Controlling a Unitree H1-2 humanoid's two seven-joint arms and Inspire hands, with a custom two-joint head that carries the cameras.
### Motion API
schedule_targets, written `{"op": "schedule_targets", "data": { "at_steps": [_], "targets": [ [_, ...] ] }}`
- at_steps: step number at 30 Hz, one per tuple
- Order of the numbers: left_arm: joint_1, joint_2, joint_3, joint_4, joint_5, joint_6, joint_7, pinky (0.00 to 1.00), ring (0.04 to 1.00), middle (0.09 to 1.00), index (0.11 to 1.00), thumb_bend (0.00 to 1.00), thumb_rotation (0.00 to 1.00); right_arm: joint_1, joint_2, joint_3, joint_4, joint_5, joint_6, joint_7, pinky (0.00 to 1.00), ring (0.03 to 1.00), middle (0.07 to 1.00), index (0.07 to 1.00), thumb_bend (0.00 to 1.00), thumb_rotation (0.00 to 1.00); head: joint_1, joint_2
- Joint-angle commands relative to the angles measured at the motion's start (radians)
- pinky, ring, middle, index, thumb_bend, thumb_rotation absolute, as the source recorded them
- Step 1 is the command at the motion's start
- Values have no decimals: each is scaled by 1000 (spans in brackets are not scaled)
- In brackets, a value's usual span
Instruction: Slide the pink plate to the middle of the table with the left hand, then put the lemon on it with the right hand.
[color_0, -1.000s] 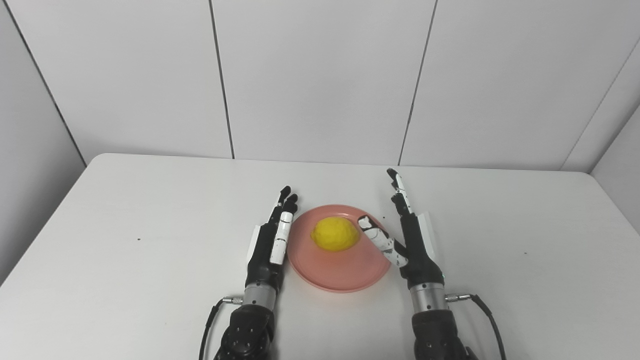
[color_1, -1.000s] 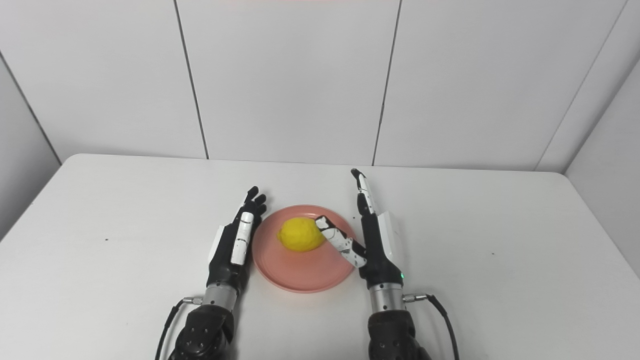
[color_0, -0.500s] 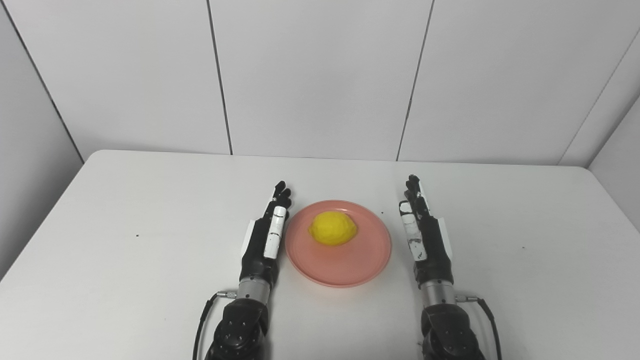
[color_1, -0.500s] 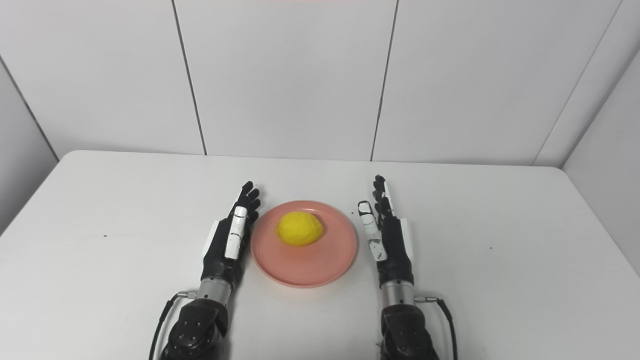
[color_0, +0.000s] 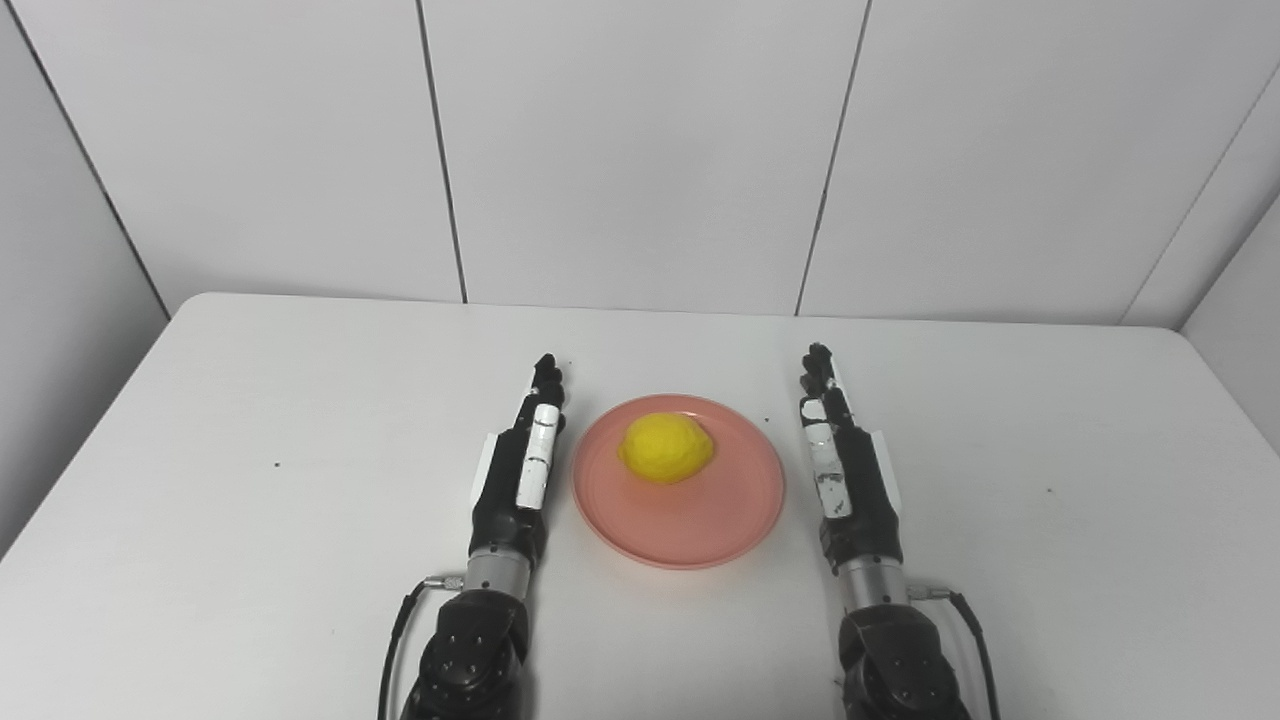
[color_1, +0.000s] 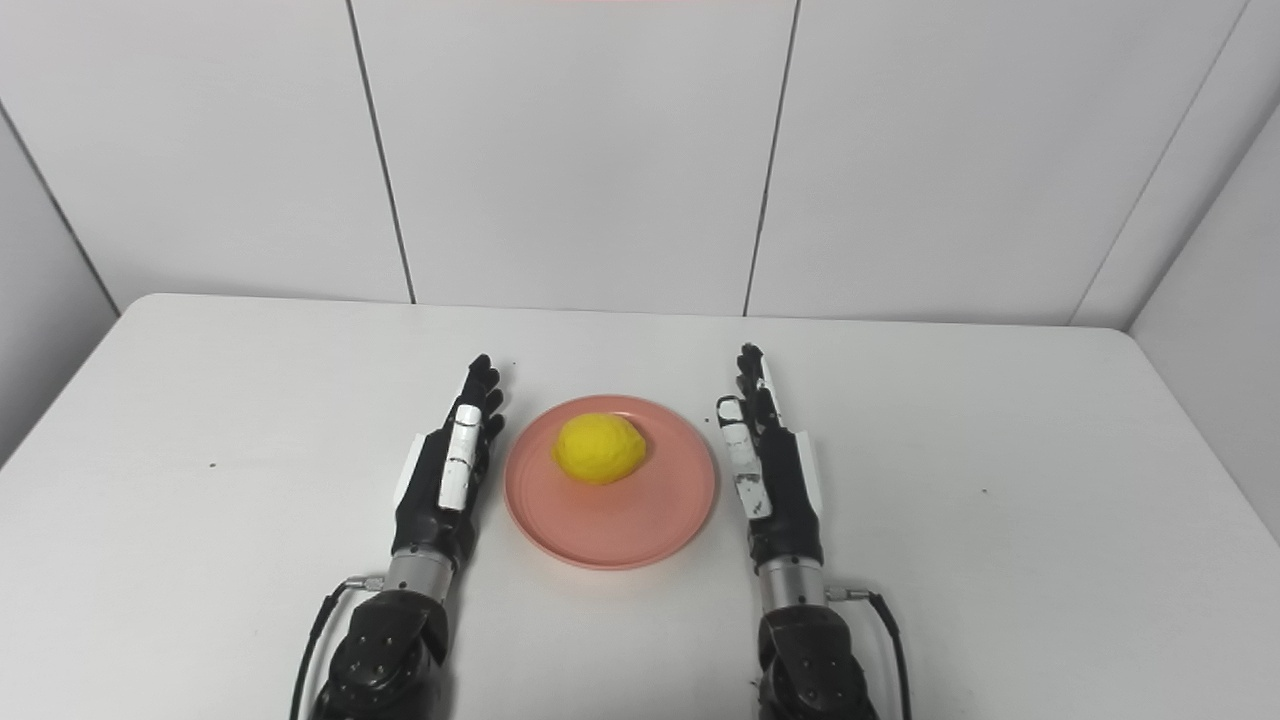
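Forearms come up from the bottom edge on my feed, each with a thin cable at the wrist, and they lie on either side of the pink plate (color_0: 678, 510). On my left hand (color_0: 520, 470) the fingers stretch straight forward, flat and close together, holding nothing; it sits just beside the plate's left rim with a thin strip of white desk (color_0: 250, 520) showing between them. My right hand (color_0: 845, 470) mirrors it just off the right rim, fingers likewise extended and empty, thumb lying along the inner side. Neither hand touches the plate as far as I can see. The plate rests flat near the middle of the desk, and the lemon (color_0: 667, 448) sits on it, toward the far half, clear of both hands. A few dark specks dot the desk surface. Beyond the far edge of the desk I see grey wall panels (color_0: 630, 150) with vertical seams.
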Motion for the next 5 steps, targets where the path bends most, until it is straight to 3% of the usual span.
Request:
{"op": "schedule_targets", "data": {
  "at_steps": [1, 5],
  "targets": [
    [-8, 8, 4, -7, 11, -18, 11, 1000, 1000, 1000, 1000, 611, 1000, 11, 20, 1, 10, 9, -39, 8, 966, 965, 971, 970, 745, 1000, 2, 1],
    [-10, 10, 6, -7, 8, -13, 10, 1000, 1000, 1000, 1000, 618, 1000, 13, 25, 3, 16, -1, -52, 4, 949, 960, 973, 971, 727, 1000, 16, 8]
  ]
}}
